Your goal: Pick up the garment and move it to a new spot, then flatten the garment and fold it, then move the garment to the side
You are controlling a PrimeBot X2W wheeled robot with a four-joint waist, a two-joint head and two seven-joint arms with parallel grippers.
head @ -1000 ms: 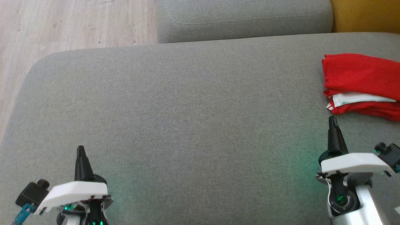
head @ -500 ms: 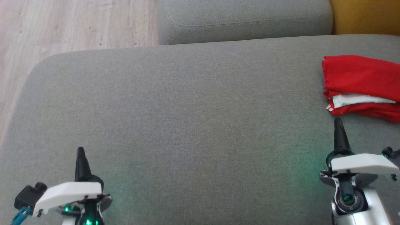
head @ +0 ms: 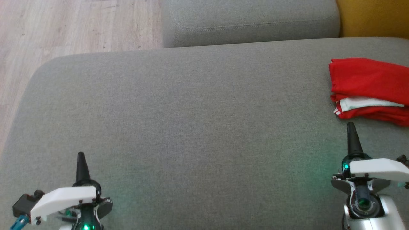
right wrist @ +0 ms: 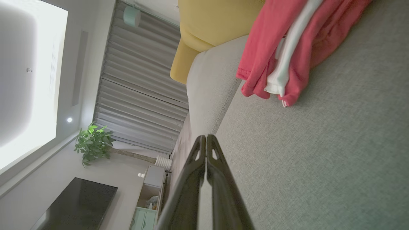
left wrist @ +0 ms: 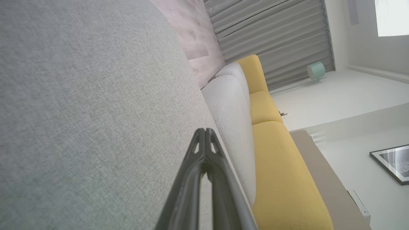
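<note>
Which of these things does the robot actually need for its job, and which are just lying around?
Job: red and white garment, grey seat cushion, left gripper, right gripper.
Just there: yellow cushion, wooden floor, potted plant.

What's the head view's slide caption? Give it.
Folded red garment lies on the grey sofa; left gripper and right gripper shut, empty.

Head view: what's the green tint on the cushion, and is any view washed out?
Head view: green glow on the grey cushion beside the left gripper and right gripper, likely their own lights; red garment sharp. Right wrist view: bright panel blown out. Left wrist view: bright corner patch washed out.
</note>
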